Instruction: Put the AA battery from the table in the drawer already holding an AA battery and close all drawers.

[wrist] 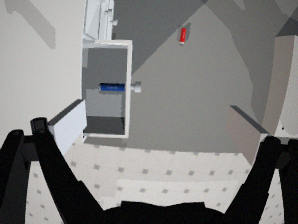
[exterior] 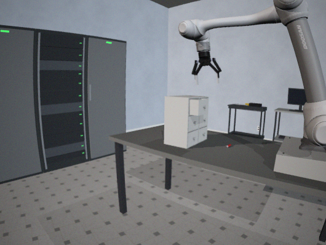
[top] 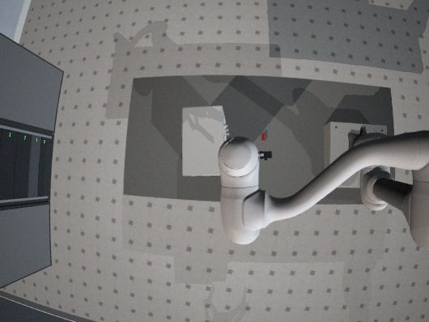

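One small red AA battery (top: 264, 137) flat on dark table (top: 154, 170).

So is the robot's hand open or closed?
Open. The hand hangs high above the chest, fingers spread wide with nothing between them.

Server room doubling as my lab bay.

Tall rack cabinets (exterior: 61, 92) with green status lights line one wall; tiled floor (exterior: 92, 215); a monitor (exterior: 296, 96) on a far desk; my pedestal (exterior: 289, 166) bolted to a dark work table (exterior: 147, 142).
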### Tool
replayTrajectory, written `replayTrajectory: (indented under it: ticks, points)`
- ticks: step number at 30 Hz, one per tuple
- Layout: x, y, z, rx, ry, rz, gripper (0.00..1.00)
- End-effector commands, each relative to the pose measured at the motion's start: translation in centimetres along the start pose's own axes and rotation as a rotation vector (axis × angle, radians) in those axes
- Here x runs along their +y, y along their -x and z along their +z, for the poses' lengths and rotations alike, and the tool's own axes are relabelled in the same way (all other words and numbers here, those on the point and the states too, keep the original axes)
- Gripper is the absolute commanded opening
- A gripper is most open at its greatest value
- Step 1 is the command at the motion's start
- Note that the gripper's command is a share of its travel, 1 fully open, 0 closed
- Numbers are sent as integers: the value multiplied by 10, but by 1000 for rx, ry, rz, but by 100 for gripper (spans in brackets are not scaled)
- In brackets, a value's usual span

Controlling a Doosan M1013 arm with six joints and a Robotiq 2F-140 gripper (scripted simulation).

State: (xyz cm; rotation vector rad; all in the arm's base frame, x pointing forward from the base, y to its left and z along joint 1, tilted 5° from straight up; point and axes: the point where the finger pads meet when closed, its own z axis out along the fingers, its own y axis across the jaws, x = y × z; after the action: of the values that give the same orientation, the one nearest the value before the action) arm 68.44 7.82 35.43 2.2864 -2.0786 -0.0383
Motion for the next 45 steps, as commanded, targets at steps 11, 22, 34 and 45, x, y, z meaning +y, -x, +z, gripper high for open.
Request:
replayTrajectory:
  ticks: [11, 22, 34, 45]
  points:
    - [-12, 1, 10, -1, 33, 353, 100]
    - [-22, 1, 17, -3, 58, 621, 100]
    - [-32, 2, 26, -5, 85, 918, 100]
    - [-40, 2, 32, -7, 106, 1147, 100]
